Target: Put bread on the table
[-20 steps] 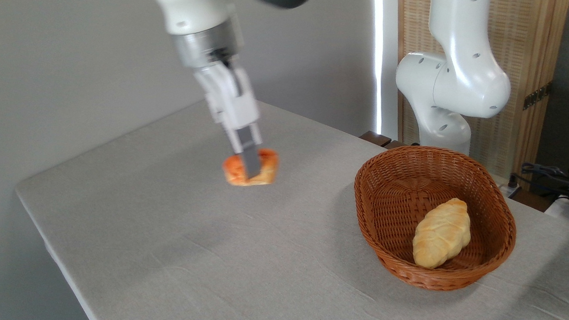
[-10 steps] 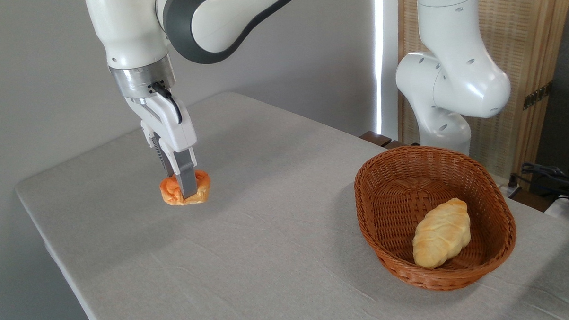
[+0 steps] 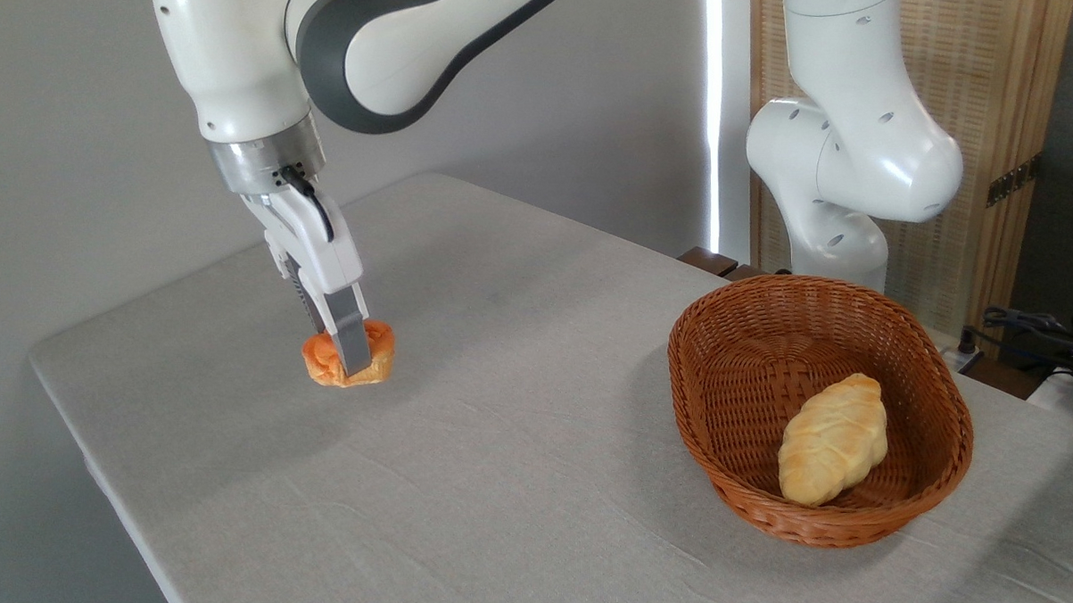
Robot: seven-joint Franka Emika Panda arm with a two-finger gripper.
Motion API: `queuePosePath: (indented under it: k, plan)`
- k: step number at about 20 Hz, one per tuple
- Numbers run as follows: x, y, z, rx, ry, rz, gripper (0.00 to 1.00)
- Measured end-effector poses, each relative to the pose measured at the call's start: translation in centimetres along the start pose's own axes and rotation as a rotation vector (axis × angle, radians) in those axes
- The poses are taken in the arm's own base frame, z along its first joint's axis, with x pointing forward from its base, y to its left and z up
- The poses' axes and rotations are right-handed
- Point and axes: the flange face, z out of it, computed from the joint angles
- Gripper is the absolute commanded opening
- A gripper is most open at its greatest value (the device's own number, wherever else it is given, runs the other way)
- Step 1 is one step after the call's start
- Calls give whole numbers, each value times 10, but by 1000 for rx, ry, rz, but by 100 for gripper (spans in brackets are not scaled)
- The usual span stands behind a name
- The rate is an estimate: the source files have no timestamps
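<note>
The bread (image 3: 326, 367), a small orange bun with a lobed top, is held above the light grey table (image 3: 506, 445) towards its far left side. My gripper (image 3: 340, 351) comes down on it from above, tilted slightly. One grey finger (image 3: 352, 339) crosses the bun's front and the other stands behind it. The jaws are part open around the bun, whose underside is clear of the cloth.
A brown oval wicker basket (image 3: 709, 394) stands at the right with a pale braided loaf (image 3: 832, 438) inside. The arm's white base (image 3: 853, 157) rises behind the basket. The table's left edge (image 3: 67, 416) runs well away from the bun. Cables lie at the far right (image 3: 1046, 328).
One second ago the bun hung in the air nearer the middle. The gripper carried it left and down, still above the cloth, and has barely moved in the last half second.
</note>
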Motion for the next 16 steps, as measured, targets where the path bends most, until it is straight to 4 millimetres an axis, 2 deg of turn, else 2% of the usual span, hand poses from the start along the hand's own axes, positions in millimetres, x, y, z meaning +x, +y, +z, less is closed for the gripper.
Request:
queuePosePath:
  k: [10, 14, 16]
  plan:
    - [8, 6, 11, -17, -11, 18, 100]
    - [7, 1, 2, -5, 5, -33, 100]
    - [10, -2, -16, 15, 36, -66, 100]
